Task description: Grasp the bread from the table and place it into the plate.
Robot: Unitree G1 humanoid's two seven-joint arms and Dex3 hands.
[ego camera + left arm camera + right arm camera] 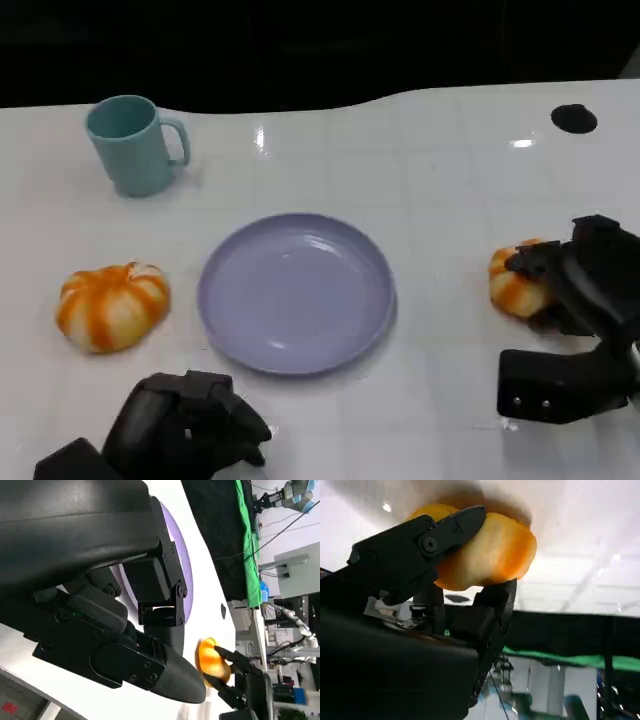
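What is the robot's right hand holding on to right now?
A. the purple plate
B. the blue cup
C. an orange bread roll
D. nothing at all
C. The right hand has its fingers wrapped around the orange bread roll at the right of the table, seen close up in the right wrist view, while the cup and plate sit untouched.

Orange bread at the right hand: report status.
Right hand grips the orange striped bread, still on the white table. Left hand idle, holding nothing. Lavender round plate bare, path clear.
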